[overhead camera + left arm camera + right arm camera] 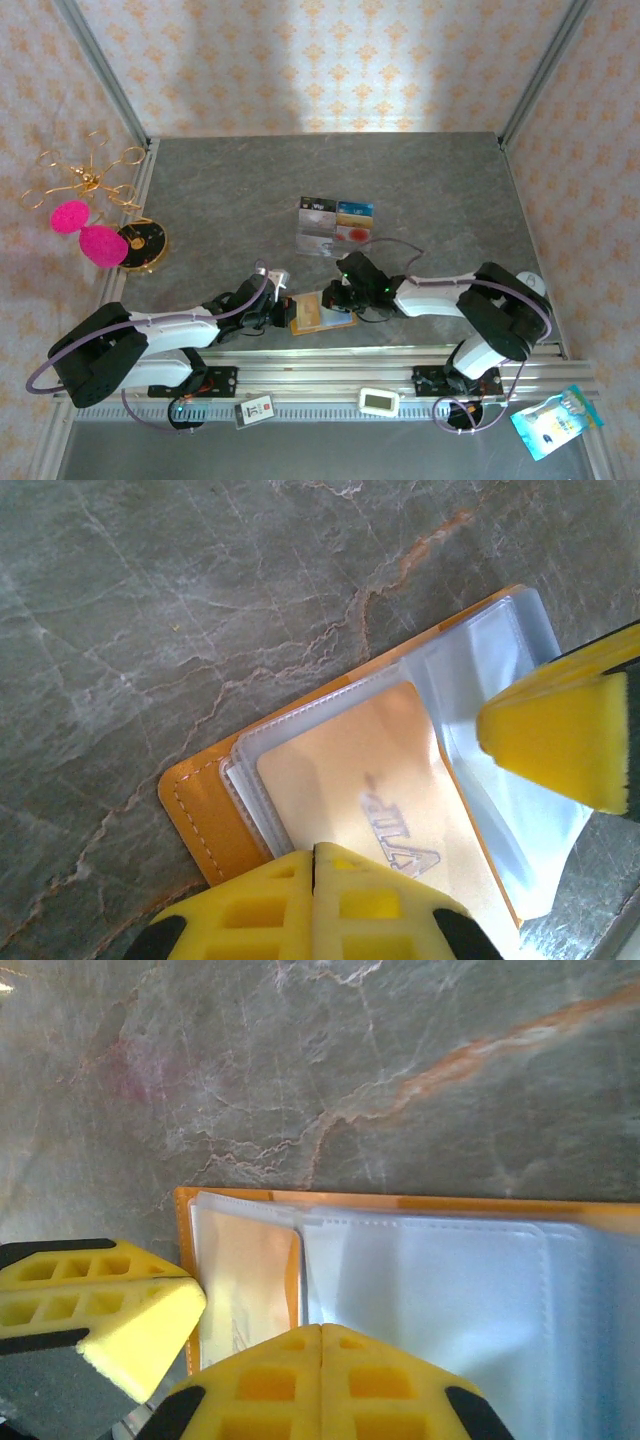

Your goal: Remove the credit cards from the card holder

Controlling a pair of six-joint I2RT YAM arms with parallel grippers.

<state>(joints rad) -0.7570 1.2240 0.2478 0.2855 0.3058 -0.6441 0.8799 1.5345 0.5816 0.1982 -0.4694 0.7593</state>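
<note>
Card holder [322, 313]: orange, lying open and flat on the grey marbled table [220, 200], near its front edge, inner side up. I find its clear plastic sleeves [465, 670] spread over the orange cover, pale blue-grey in look. One gold-yellow card [370, 800] sits in a sleeve, its print blurred through the plastic. Four more cards [335, 225] lie face up in a two-by-two block farther out on the table, well apart from the holder
</note>
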